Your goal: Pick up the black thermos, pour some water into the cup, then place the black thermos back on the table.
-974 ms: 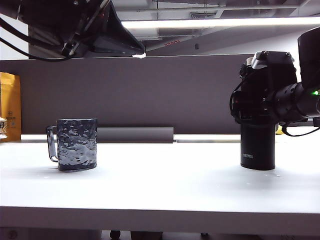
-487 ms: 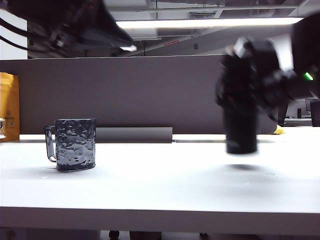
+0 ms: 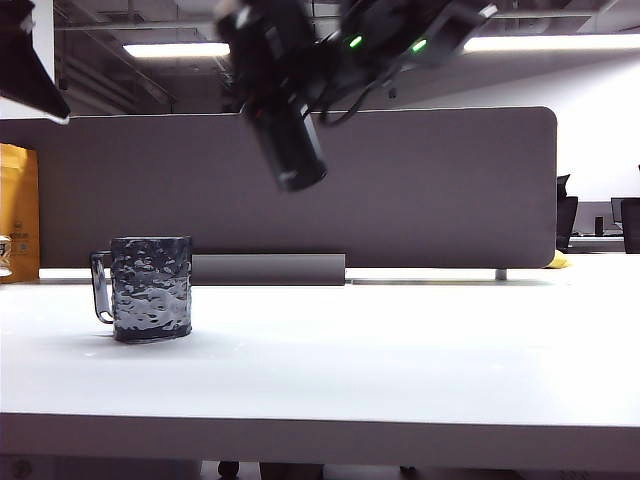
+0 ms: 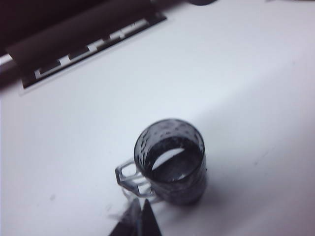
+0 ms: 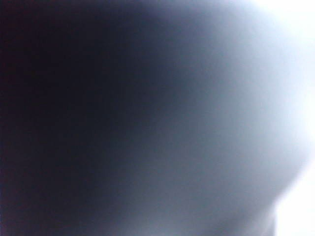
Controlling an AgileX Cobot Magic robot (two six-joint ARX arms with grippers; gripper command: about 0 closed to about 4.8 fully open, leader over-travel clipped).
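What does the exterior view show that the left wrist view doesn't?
Only the exterior view: the thermos held tilted in the air by the right hand, up and to the right of the cup, plus the grey partition. Only the left wrist view: the cup's open mouth from above, and the shut left fingertips. Both: the cup standing upright on the table.

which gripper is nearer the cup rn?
Left. The left gripper, shut, hovers well above the cup, up and to its left. The right gripper holds the black thermos high, up and to the cup's right.
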